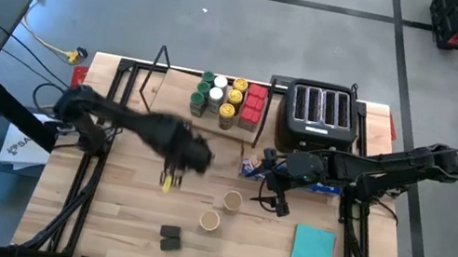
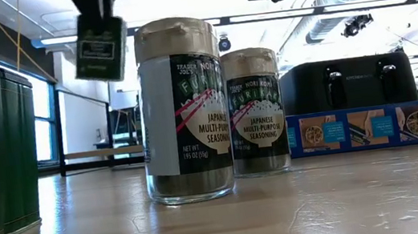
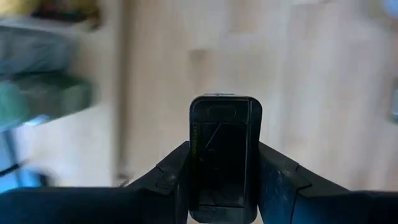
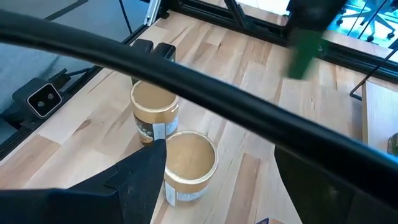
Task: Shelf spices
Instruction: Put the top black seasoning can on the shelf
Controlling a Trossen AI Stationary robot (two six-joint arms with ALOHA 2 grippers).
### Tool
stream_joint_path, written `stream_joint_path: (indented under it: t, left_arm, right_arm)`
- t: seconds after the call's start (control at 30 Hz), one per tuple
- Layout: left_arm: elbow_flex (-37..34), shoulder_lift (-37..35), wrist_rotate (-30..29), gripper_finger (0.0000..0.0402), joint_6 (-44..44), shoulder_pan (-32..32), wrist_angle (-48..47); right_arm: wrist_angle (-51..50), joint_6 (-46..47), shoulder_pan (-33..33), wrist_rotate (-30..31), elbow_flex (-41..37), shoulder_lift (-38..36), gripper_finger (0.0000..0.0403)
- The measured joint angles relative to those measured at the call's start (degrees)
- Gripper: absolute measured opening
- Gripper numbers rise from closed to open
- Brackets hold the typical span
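- The left hand is hanging above the middle of the desk, its fingers clamped on the sides of a dark tin.
- In the low view that tin is hanging clear above the desk, with open air under it.
- The right hand is hovering just right of the nearer jars, its fingers standing wide apart and holding nothing.
- Two tan-lidded jars are standing upright near each other in the desk's middle, apart from both hands.
- Two dark blocks are lying close together near the front edge, just left of the nearer jar.
- The shelf is sitting at the back edge; its right half is holding jars and red tins packed together, while its left half is showing bare board.
- A toaster is standing just right of the shelf, and a blue box is lying in front of it.
- A teal pad is lying near the front right corner.
- Bare wood is lying open on the desk's left front.
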Motion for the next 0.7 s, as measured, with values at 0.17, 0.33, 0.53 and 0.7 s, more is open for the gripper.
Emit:
stream_joint_path:
  t: [0.17,0.33,0.53,0.7]
  left_arm:
    - [-0.7,-4.0,-5.4,0.0126,9.2,11.6,-0.4]
    - [1.5,-5.8,-7.5,0.0126,22.4,24.1,-2.3]
    - [2.2,-5.1,-7.4,0.0126,36.9,38.5,3.2]
    - [2.1,-2.3,-3.8,0.0127,48.2,48.7,11.2]
  right_arm:
    - [0.0,0.0,0.0,0.0,0.0,0.0,0.0296]
    - [0.0,-0.1,0.0,0.0,0.0,0.0,0.0296]
    - [1.5,0.4,-0.2,0.0,0.0,0.0,0.0296]
    - [1.8,1.0,-0.2,0.6,0.0,0.0,0.0296]
